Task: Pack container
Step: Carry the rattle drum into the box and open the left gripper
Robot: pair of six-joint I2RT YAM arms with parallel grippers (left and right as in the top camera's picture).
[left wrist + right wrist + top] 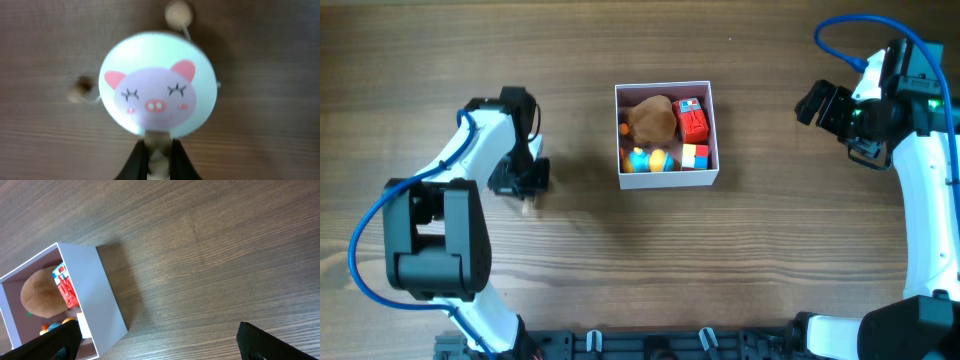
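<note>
The container (667,181) is a square white box with a pink interior at mid-table. It holds a brown plush (652,120), a red toy (692,119) and small coloured toys (650,158). My left gripper (523,180) is left of the box and shut on the wooden handle of a round pig-face rattle drum (157,82), which has two beads on strings. In the overhead view the drum is mostly hidden under the gripper. My right gripper (820,104) is open and empty, right of the box. The right wrist view shows the box wall (102,290) at left between its open fingers (157,342).
Bare wooden tabletop (620,280) surrounds the box on all sides. The arm bases and a black rail (650,345) sit along the front edge.
</note>
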